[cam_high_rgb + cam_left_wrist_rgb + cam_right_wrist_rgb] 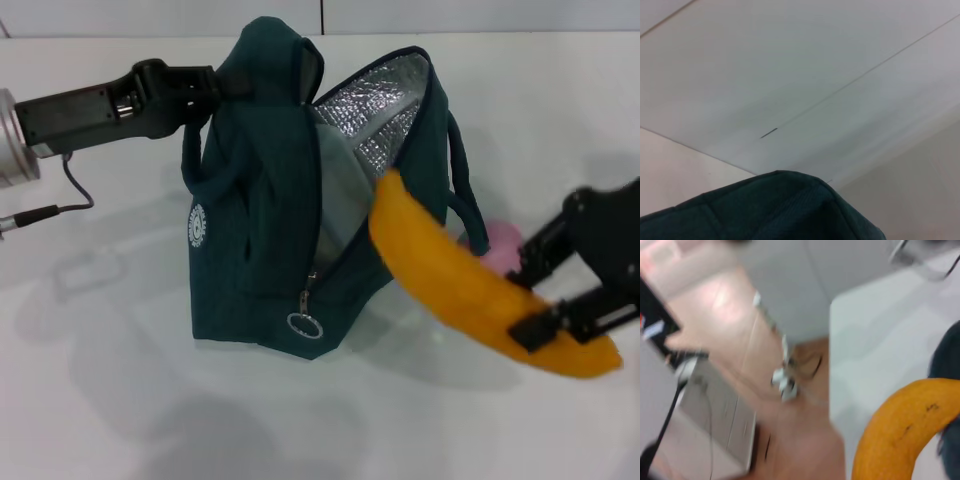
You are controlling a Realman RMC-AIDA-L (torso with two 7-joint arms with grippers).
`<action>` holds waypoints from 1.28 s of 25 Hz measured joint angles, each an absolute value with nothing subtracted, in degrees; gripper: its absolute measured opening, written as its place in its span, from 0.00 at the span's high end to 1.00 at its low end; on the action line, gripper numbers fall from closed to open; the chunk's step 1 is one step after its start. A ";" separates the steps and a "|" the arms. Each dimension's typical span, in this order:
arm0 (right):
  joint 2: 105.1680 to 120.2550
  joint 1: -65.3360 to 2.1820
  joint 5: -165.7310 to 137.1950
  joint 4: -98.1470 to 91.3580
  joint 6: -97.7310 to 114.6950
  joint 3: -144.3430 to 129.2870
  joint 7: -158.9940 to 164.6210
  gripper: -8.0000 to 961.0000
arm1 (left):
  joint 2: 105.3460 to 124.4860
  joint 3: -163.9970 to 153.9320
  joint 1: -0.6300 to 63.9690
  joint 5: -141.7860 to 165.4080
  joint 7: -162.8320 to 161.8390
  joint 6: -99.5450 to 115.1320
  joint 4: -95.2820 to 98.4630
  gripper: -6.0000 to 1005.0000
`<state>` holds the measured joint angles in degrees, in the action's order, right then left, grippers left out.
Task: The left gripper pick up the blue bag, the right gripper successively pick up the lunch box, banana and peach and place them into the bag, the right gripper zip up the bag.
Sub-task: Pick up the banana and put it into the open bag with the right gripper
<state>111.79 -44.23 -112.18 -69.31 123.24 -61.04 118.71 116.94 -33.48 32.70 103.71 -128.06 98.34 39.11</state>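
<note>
Right tool pinching the banana, tip at the blue bag mouth. Left tool pinching the bag's upper edge; peach waits behind the bag, zipping left.

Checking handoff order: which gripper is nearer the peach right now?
Right. The right gripper holds the banana just in front of the peach, which peeks out behind it. The left gripper is across the blue bag, holding its upper edge.
</note>
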 joint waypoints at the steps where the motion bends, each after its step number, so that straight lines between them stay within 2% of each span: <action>1: 112.16 -44.30 -112.09 -68.42 123.15 -58.67 118.47 0.58 | 117.09 -33.48 32.74 103.71 -128.06 98.34 39.11 0.95; 4: 112.80 -44.88 -110.79 -64.46 121.35 -50.90 117.20 0.58 | 117.36 -33.48 32.85 103.71 -128.00 98.35 39.11 0.95; 11: 112.77 -43.98 -102.09 -58.18 113.87 -46.36 115.88 0.58 | 117.36 -33.55 32.72 103.71 -127.97 98.35 39.11 0.95; 15: 113.37 -42.01 -96.14 -53.96 107.13 -46.21 114.33 0.58 | 117.34 -33.66 32.55 103.71 -127.92 98.35 39.11 0.95; 22: 115.50 -41.65 -88.24 -42.38 101.06 -47.08 108.61 0.58 | 117.06 -33.74 32.79 103.71 -126.92 98.35 36.86 0.95; 32: 116.05 -42.61 -78.68 -32.94 93.84 -59.56 96.99 0.58 | 116.79 -33.49 33.03 103.71 -126.57 98.35 36.13 0.95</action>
